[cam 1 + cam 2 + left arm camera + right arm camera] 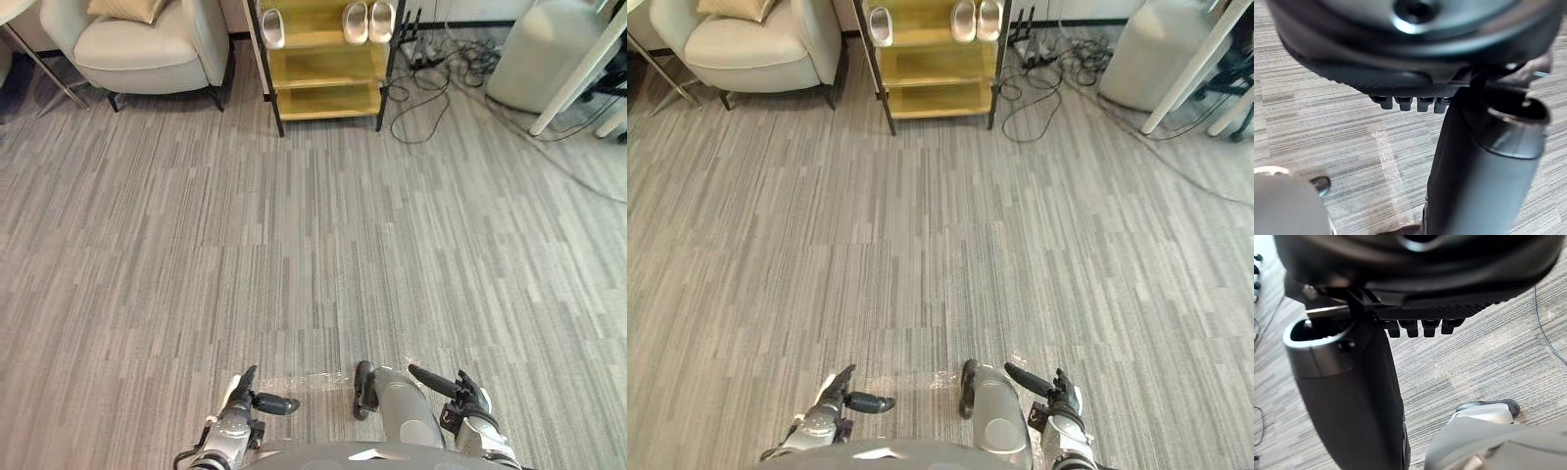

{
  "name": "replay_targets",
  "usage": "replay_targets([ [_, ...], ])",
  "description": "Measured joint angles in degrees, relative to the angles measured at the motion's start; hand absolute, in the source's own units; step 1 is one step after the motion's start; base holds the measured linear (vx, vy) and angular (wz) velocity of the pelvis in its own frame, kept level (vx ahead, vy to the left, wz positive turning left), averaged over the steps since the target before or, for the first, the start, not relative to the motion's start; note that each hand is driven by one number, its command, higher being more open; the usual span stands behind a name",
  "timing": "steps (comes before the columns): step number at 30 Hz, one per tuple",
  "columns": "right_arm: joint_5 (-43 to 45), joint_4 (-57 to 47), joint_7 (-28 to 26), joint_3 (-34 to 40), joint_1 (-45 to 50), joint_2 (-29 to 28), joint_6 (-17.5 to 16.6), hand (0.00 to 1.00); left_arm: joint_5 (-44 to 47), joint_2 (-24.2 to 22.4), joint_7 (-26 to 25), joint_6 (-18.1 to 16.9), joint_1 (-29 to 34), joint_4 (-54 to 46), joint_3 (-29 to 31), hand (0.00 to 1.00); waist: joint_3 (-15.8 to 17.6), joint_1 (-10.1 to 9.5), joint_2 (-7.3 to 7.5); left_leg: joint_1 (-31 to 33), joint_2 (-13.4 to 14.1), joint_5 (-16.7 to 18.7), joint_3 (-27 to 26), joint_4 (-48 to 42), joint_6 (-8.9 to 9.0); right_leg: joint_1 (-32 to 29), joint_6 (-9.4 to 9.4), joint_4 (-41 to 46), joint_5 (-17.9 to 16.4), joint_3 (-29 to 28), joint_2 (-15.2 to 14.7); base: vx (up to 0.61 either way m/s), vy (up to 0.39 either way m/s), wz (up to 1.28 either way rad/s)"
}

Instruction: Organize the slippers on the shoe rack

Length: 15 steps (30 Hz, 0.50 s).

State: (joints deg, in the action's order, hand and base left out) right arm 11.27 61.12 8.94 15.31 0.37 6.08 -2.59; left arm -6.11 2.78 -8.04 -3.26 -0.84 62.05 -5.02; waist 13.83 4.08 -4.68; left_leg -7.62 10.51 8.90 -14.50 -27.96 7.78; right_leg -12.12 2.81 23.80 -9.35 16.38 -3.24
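Left eye view had left hand point(243, 399) and right hand point(462, 397) empty, fingers loosely spread, well apart from the shoe rack point(323, 64) holding three slippers point(355, 22) on one shelf; loose cables point(421, 98) at the rack's right side risked snagging the approach.

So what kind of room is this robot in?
Probably a lounge or office corner set up like a home: grey carpet, a cream armchair, and a yellow shoe rack holding slippers, with cables trailing beside it.
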Motion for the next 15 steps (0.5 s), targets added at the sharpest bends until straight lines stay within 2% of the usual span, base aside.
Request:
replay_targets([
  [1, 0.0, -0.1, 0.0, -0.1, 0.5, -0.1, 0.0, 1.0, 0.0, -0.1, 0.4, -0.1, -0.1, -0.6, 0.1, 1.0, 0.2, 0.01, 0.18, 2.3, 1.8, -0.3, -0.3, -7.7, -0.9, 2.9, 0.0, -2.5, 0.0, 0.4, 0.2, 0.46, -0.209, 0.22],
  [2, 0.0, -0.1, 0.0, -0.3, 1.0, -0.1, 0.0, 1.0, 0.0, -0.2, 0.6, -0.5, 0.0, -1.7, 1.2, 1.0, 0.4, -0.17, 0.36, 5.4, 4.5, 0.1, -2.1, -18.5, -1.55, 7.4, 0.07, -5.7, -0.1, 0.5, 0.9, 0.4, -0.177, -0.03],
  [3, 0.0, -0.3, 0.0, -0.4, 1.3, -0.3, -0.2, 1.0, 0.1, -0.5, 0.5, -0.6, 0.2, -2.3, 2.6, 1.0, 0.7, -0.43, 0.75, 7.7, 7.4, 0.8, -4.9, -25.3, -2.73, 11.1, 0.11, -8.1, -0.3, 0.1, 1.6, 0.31, -0.13, -0.17],
  [5, 0.0, -0.7, 0.1, -0.8, 1.2, -0.5, -0.3, 1.0, 0.1, -0.4, 0.5, -0.7, 0.2, -2.8, 4.0, 1.0, 0.8, -0.64, 0.89, 11.7, 9.4, 2.3, -7.6, -29.5, -4.51, 15.2, -0.05, -10.9, -1.2, -1.1, 2.0, 0.28, -0.06, -0.23],
  [6, 0.0, -0.7, 0.1, -0.8, 1.2, -0.6, -0.3, 1.0, 0.1, -0.4, 0.4, -0.8, 0.1, -3.1, 4.3, 1.0, 0.8, -0.65, 0.84, 13.7, 9.5, 2.7, -7.9, -29.2, -4.82, 16.5, 0.15, -11.7, -1.6, -1.4, 2.0, 0.38, -0.035, -0.27],
  [8, 0.1, 0.0, 0.2, -0.6, 0.9, -0.8, -0.1, 1.0, 0.1, -0.4, -0.1, -1.5, -0.1, -3.9, 4.2, 1.0, 1.1, -1.34, 0.87, 17.2, 8.3, 4.9, -8.9, -24.5, -3.8, 19.4, -0.53, -13.6, -1.2, -2.3, 1.7, 0.28, 0.028, -0.32],
  [10, 0.1, 0.4, 0.4, -0.1, 0.5, -1.5, -0.1, 1.0, 0.1, -0.4, -0.1, -1.9, -0.7, -4.8, 4.1, 1.0, 1.8, -2.35, 1.96, 19.6, 3.2, 5.0, -8.5, -12.4, -3.59, 22.9, -0.96, -15.8, -1.3, -4.2, -0.2, 0.31, 0.122, -0.52],
  [11, 0.0, 0.4, 0.5, 0.3, 0.5, -1.9, -0.1, 1.0, 0.1, -0.4, 0.0, -1.9, -1.0, -5.1, 3.9, 1.0, 2.1, -2.41, 2.52, 20.8, -0.9, 3.6, -6.8, -2.5, -2.79, 24.5, -2.14, -17.3, -1.5, -5.0, -1.6, 0.31, 0.154, -0.47],
  [12, 0.0, 0.4, 0.5, 0.3, 0.5, -1.9, -0.2, 1.0, 0.1, -0.4, -0.1, -1.9, -1.0, -5.1, 3.7, 1.0, 2.1, -2.42, 2.49, 21.0, -2.8, 1.4, -5.9, 3.8, -2.69, 25.1, -2.91, -18.0, -1.8, -5.7, -1.9, 0.35, 0.198, -0.55],
  [13, 0.1, 0.5, 0.5, 0.4, 0.6, -1.6, -0.1, 1.0, 0.1, -0.5, -0.1, -1.9, -0.8, -4.8, 3.5, 1.0, 1.9, -2.59, 1.33, 21.1, -4.2, -3.6, -3.9, 13.4, -3.17, 25.9, -4.75, -19.2, -2.8, -7.2, -1.2, 0.29, 0.188, -0.68],
  [14, 0.0, 0.7, 0.6, 0.2, 0.4, -1.3, 0.0, 1.0, 0.2, -0.3, 0.1, -1.7, -0.8, -4.3, 3.6, 1.0, 2.0, -3.01, 0.75, 20.8, -4.5, -12.1, -1.5, 14.4, -6.71, 26.8, -6.09, -19.5, -3.9, -8.9, -0.4, 0.39, 0.233, -0.62],
  [15, 0.0, 0.8, 0.7, -0.4, 0.3, -2.2, 0.0, 1.0, 0.5, 0.4, -0.1, -1.2, -1.7, -3.8, 3.7, 1.0, 1.7, -2.98, 2.35, 20.8, -5.5, -10.3, -1.9, 13.0, -8.06, 27.2, -6.57, -19.3, -4.4, -9.8, -2.1, 0.31, 0.167, -0.37],
])
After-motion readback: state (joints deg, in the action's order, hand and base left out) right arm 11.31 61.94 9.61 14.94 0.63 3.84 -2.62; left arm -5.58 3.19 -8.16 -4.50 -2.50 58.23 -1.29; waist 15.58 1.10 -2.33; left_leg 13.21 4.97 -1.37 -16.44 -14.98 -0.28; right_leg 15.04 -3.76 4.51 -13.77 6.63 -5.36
